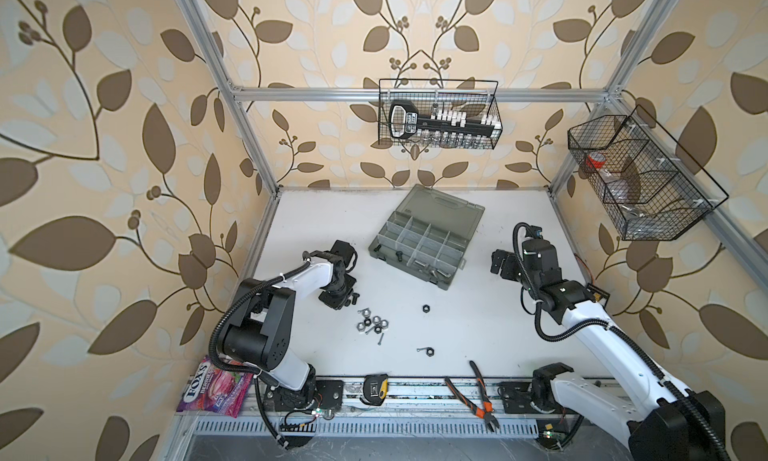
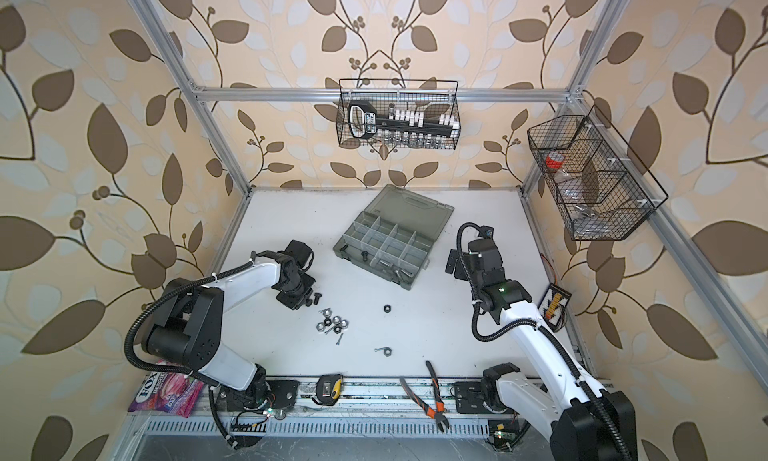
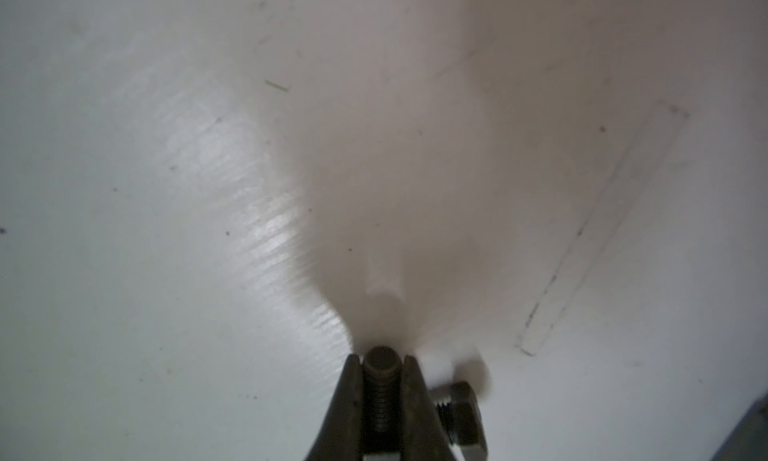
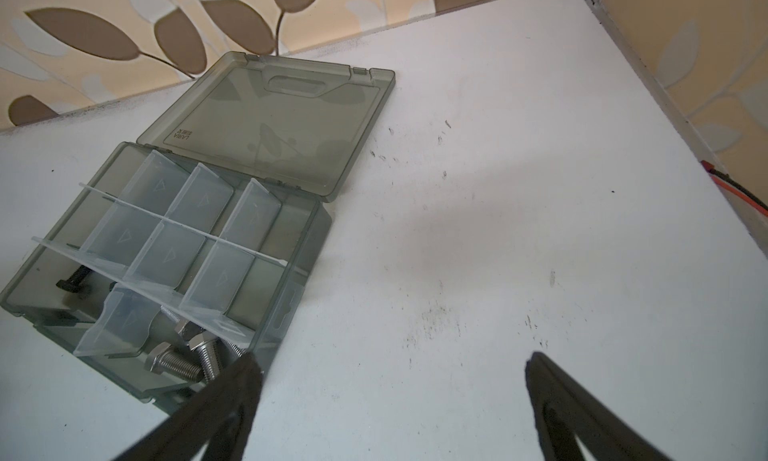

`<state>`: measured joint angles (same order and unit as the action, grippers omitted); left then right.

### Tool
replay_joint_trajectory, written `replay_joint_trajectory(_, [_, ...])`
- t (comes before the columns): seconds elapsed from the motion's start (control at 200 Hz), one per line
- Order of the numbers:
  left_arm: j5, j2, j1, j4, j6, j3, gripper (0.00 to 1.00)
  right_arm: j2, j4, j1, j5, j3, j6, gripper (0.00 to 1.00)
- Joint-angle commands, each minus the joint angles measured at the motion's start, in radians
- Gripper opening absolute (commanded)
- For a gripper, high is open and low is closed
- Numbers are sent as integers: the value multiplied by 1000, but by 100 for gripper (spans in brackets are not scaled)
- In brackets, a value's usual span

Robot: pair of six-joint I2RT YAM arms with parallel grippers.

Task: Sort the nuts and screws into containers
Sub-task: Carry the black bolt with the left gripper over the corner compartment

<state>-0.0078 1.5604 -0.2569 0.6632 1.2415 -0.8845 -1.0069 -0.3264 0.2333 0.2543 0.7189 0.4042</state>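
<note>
Some bolts (image 4: 183,357) sat in the organiser box (image 4: 309,247), nuts (image 1: 372,322) lay loose near it, the left gripper (image 3: 381,360) clamped a black bolt (image 3: 380,396), and the right gripper (image 4: 392,361) gaped empty.

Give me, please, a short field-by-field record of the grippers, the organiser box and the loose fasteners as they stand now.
organiser box: lid open
box contents: silver hex bolts in one end compartment, a black bolt in the next
left gripper: shut on the threaded shank of a dark bolt; a second bolt lies beside it
right gripper: open, empty, beside the organiser box
loose on table: cluster of nuts, lone black nut
</note>
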Motion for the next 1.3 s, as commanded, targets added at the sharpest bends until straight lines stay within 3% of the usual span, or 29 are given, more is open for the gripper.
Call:
replay_joint_trajectory(0.0, [-31, -48, -12, 49, -85, -85, 7, 14, -15, -4, 21, -7, 10, 100])
replay_joint_trajectory(0.275, [10, 28, -51, 14, -137, -267, 7, 22, -15, -5, 19, -3, 10, 99])
replay_joint_trajectory(0.765, [28, 385, -192, 10, -137, -698, 8, 9, -5, -4, 1, -1, 6, 100])
replay_joint_trajectory(1.02, [34, 458, -197, 12, -126, -760, 8, 8, 0, -3, 0, -3, 5, 100])
replay_joint_trajectory(1.295, [26, 490, -197, 12, -119, -769, 19, 8, 5, -4, -3, -6, 2, 100])
